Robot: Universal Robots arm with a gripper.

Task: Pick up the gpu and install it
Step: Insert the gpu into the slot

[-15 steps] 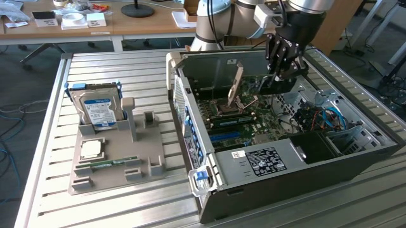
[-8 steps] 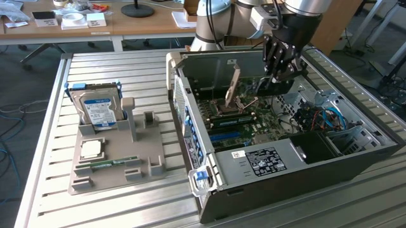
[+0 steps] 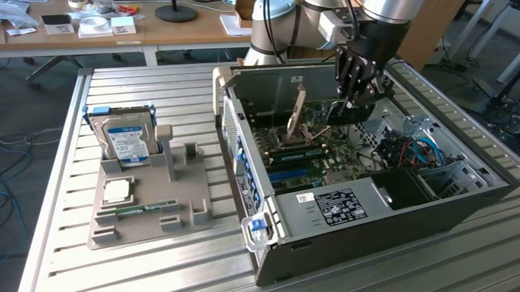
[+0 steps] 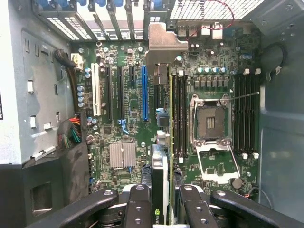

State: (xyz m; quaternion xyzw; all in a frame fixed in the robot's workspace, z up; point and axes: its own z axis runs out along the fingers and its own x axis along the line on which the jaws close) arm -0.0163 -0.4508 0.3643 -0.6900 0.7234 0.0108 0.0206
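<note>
The gpu (image 3: 313, 114) hangs on edge inside the open computer case (image 3: 382, 207), just above the motherboard (image 3: 305, 161). Its silver end bracket (image 3: 299, 104) points toward the case's rear wall. My gripper (image 3: 358, 97) comes down from above and is shut on the card's far end. In the wrist view the gpu (image 4: 163, 142) shows edge-on between my fingers (image 4: 137, 206), with the black cooler on one face and the bracket (image 4: 164, 45) ahead. My gripper (image 4: 166, 211) holds it beside the blue slot (image 4: 145, 92), between that slot and the RAM slots.
The open CPU socket (image 4: 211, 114) lies beside the card. Case walls, a black drive cage (image 3: 402, 188) and blue cables (image 3: 422, 149) crowd the interior. On the exterior view's left, a grey fixture (image 3: 150, 204) holds a hard drive (image 3: 126, 143), a CPU (image 3: 118, 190) and a RAM stick (image 3: 146, 210).
</note>
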